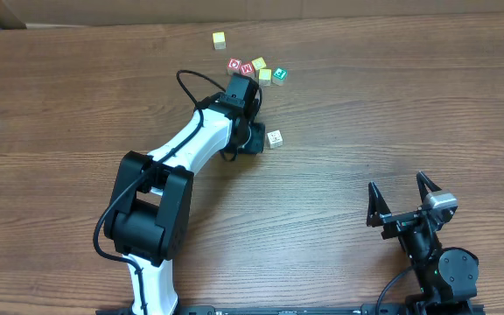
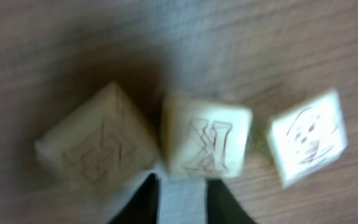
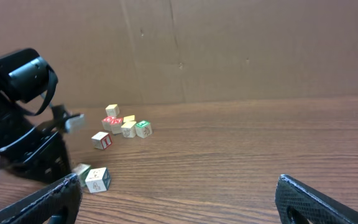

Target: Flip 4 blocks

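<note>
Three pale blocks fill the left wrist view: a left block (image 2: 95, 149) turned corner-on, a middle block (image 2: 207, 140) printed with a K, and a right block (image 2: 306, 137) with a drawn figure. My left gripper (image 2: 182, 182) has its tips at the middle block's near edge. Its jaws stand a narrow gap apart, and a pale face shows through the gap. From overhead the left gripper (image 1: 257, 136) hides all but one white block (image 1: 275, 138). My right gripper (image 1: 402, 210) stands wide open at the front right, with nothing between its fingers (image 3: 48, 199).
A cluster of red, green and yellow cubes (image 1: 256, 68) lies just behind the left gripper. A lone yellow cube (image 1: 220, 39) sits further back. A cardboard wall (image 3: 229, 50) closes off the far side of the wooden table (image 1: 392, 114).
</note>
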Robot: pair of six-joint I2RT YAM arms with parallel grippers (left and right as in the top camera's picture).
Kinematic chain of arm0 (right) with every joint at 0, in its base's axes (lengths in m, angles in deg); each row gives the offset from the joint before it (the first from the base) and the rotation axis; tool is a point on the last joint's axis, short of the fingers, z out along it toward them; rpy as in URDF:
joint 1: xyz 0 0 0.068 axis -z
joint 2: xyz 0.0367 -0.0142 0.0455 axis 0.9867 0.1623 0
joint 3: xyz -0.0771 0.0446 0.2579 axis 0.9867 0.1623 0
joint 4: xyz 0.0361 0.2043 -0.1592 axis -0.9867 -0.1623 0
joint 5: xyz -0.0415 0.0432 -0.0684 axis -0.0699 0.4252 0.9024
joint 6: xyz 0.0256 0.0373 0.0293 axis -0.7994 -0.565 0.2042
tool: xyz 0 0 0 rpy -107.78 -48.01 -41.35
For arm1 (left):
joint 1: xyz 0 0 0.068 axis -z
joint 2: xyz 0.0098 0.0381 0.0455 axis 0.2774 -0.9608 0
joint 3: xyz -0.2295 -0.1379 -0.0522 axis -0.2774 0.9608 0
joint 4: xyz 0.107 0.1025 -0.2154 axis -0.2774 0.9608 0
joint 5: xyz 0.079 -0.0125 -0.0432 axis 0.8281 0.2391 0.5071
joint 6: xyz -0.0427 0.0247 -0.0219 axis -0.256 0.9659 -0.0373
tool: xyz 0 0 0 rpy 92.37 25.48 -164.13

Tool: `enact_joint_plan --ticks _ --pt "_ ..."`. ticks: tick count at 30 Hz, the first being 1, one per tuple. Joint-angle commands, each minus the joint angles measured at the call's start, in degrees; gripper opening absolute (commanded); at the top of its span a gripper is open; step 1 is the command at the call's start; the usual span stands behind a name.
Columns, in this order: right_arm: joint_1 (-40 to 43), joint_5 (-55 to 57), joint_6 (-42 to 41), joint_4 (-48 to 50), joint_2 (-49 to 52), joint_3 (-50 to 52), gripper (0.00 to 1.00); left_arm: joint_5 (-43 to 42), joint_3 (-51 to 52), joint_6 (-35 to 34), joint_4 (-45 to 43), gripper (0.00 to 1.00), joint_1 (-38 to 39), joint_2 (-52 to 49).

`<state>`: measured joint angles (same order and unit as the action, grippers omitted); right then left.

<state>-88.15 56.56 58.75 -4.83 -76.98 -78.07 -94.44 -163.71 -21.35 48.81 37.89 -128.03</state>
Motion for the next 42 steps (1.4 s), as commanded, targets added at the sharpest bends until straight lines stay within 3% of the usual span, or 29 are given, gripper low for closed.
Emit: enact_joint_plan --ticks 1,8,11,14,17,18,21,27,32,37,42 --pt "0.26 0.11 0.2 0.26 -0.24 0.59 1.0 -1.05 -0.11 -0.59 -5.92 0.24 0.15 -0.26" --pt "0.26 0.11 0.2 0.26 -0.24 0.59 1.0 0.48 -0.13 -0.61 -23.76 0.36 -0.07 -0.28" --pt "0.26 0.11 0.2 0.26 -0.24 0.59 1.0 -0.28 -1.44 -1.64 -25.09 0.35 -0.04 -0.26" --pt "0.26 0.11 0.2 0.26 -0.24 0.59 1.0 -2.23 -5.53 -2.58 -19.06 0.24 0.13 -0.26" --pt "0.26 0.11 0.2 0.26 -0.24 0.59 1.0 -2.14 -10.21 -2.54 -10.14 0.04 0.74 -0.26" --pt "0.26 0.11 0.2 0.26 -0.24 0.59 1.0 -2.25 -12.87 -2.51 -3.63 0.04 1.2 -0.26" --pt "0.26 0.11 0.2 0.26 -0.24 0.59 1.0 -3.98 -14.6 -2.49 4.37 0.04 2.29 -0.26" --pt "0.26 0.11 0.2 0.26 -0.24 0.59 1.0 -4.04 -10.8 -2.58 10.95 0.04 5.51 -0.33" --pt "0.26 0.11 0.2 0.26 -0.24 0.59 1.0 1.92 -2.58 -5.55 5.75 0.04 7.74 -0.33" --pt "0.26 0.11 0.2 0.26 -0.24 0.59 1.0 6.16 2.36 -5.53 -5.42 0.04 7.63 -0.33" --pt "0.26 0.11 0.2 0.26 -0.24 0.59 1.0 19.32 3.56 -5.44 -14.67 0.04 7.34 -0.39"
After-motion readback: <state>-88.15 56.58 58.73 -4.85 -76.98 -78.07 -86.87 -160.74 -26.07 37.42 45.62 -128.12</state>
